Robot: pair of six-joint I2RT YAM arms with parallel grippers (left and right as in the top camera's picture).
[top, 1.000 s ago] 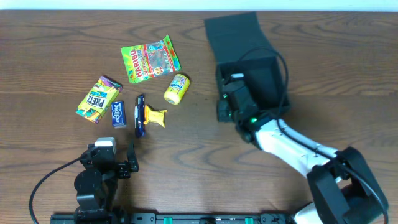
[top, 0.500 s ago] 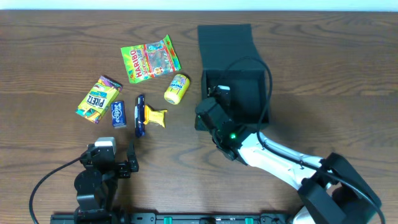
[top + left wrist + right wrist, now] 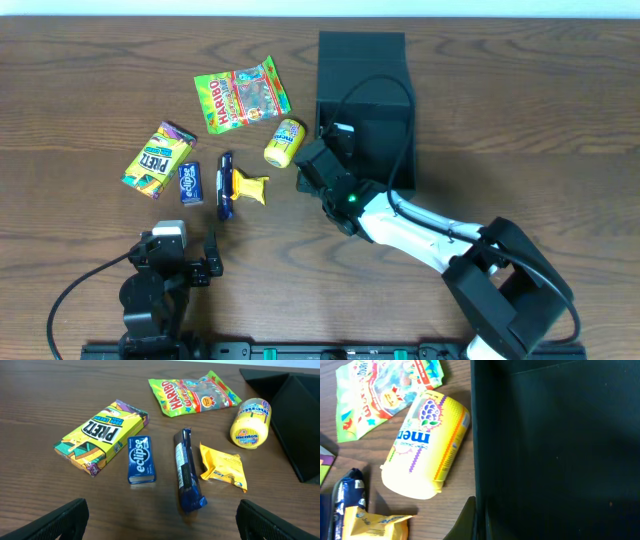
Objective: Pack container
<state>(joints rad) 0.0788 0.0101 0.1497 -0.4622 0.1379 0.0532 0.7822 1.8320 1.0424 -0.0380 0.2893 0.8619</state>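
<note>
The container [image 3: 372, 95] is a matte black box with its flap lid open toward the far side, right of the snacks. My right gripper [image 3: 322, 166] is shut on its near left wall; the right wrist view shows one finger [image 3: 467, 520] outside that wall and the dark inside of the container [image 3: 555, 445]. A yellow Mentos tub [image 3: 284, 142] lies just left of the container, also in the right wrist view [image 3: 427, 447]. My left gripper [image 3: 190, 262] is open and empty near the front edge, fingers wide apart in the left wrist view [image 3: 160, 527].
Left of the container lie a green Haribo bag [image 3: 242, 95], a yellow Pretz box [image 3: 157, 159], a blue Eclipse pack [image 3: 190, 183], a dark blue bar [image 3: 225, 186] and a small yellow packet [image 3: 250, 186]. The right arm's cable loops over the container.
My right gripper has dragged the container leftward, close to the Mentos tub, and squared it up. The left arm and the snacks have not moved.
</note>
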